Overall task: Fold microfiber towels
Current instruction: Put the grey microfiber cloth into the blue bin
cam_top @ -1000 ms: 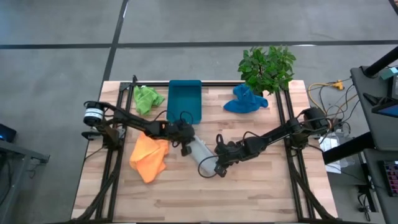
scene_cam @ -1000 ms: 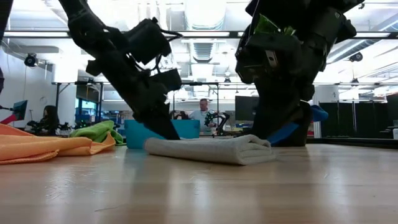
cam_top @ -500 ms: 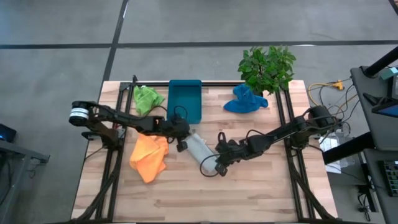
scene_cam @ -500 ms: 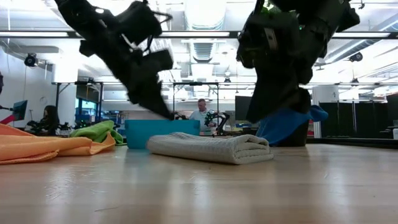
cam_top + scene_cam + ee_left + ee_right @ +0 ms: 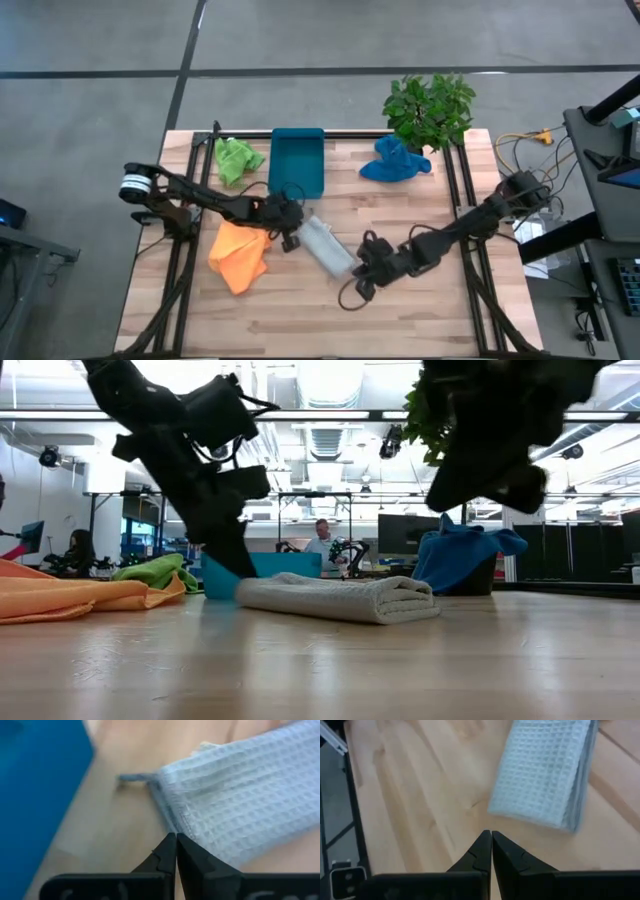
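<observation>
The grey towel (image 5: 328, 247) lies folded into a narrow strip in the middle of the table, also seen as a flat roll in the low view (image 5: 335, 598). My left gripper (image 5: 291, 238) is shut, its tips (image 5: 176, 837) right at the towel's far-left end. My right gripper (image 5: 362, 286) is shut and raised off the table, just near-right of the towel (image 5: 545, 775). The orange towel (image 5: 240, 255) lies crumpled at the left, the lime green one (image 5: 236, 158) at the far left, and the blue one (image 5: 393, 160) is bunched at the far right. My left gripper's shut fingertips come slanting down from the table's left to the hemmed end of the grey towel (image 5: 167, 817). I cannot tell whether they touch it. The towel lies flat on the table.
A teal tray (image 5: 298, 162) stands at the far edge, between the green and blue towels. A potted plant (image 5: 430, 108) is at the far right corner. Dark rails (image 5: 182, 250) run along both sides of the table. Bare wood lies along the near edge.
My right gripper has come up off the grey towel's near end and drawn back toward the table's near right, staying shut. My left gripper has barely moved, staying shut at the towel's far-left end. The towel stays folded in place.
</observation>
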`<state>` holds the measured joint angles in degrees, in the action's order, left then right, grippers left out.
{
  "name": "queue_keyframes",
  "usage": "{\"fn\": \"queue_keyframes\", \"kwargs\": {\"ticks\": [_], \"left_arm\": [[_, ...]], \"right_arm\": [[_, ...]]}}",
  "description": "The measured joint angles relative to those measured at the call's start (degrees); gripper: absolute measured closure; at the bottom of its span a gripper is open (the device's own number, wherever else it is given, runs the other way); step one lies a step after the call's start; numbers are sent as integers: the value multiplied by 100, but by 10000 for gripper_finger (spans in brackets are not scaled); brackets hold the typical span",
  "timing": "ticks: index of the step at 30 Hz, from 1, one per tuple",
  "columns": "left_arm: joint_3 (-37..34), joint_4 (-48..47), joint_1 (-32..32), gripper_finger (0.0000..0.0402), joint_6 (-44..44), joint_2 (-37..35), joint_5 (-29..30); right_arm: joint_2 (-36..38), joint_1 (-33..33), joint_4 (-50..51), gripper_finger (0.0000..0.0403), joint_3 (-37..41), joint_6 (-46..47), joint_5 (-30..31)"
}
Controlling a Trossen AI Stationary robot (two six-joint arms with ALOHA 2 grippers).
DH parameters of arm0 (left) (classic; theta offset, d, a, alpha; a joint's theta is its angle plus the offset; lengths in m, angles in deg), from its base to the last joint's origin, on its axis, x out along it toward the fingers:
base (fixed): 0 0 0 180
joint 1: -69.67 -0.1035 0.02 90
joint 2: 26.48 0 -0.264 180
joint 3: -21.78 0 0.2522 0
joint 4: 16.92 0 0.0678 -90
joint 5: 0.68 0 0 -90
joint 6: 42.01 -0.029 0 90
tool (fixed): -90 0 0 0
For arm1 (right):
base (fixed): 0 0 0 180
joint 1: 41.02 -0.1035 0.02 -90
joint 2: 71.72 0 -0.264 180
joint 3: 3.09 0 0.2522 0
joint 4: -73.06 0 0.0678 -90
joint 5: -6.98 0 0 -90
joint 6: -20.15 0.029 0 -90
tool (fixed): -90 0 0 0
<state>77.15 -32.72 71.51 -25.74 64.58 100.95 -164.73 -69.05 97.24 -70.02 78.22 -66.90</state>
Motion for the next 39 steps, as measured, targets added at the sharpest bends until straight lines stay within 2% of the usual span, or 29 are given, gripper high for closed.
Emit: {"fn": "queue_keyframes", "kwargs": {"ticks": [4,12,18,22,27,33,36,39], "left_arm": [[166,47,389,401,124,293,76],[616,153,1293,401,1117,974,214],[1331,710,2051,401,1215,1597,-32],[1972,439,2360,401,1192,1870,-152],[2391,-352,2483,401,1189,1697,257],[2591,-403,2435,401,1187,1417,878],[2682,-319,2266,401,1187,1448,932],[2679,-47,2041,401,1168,1564,703]], "right_arm": [[86,-392,170,394,-9,374,339],[223,-1127,419,394,-17,970,896],[223,-1530,482,394,-22,1117,979],[262,-1787,493,394,-34,1238,1119],[254,-2092,474,394,-113,1421,1154],[149,-2250,485,394,-36,1965,1106],[41,-2240,704,394,-9,2263,999],[-180,-2136,748,394,10,2399,650]]}}
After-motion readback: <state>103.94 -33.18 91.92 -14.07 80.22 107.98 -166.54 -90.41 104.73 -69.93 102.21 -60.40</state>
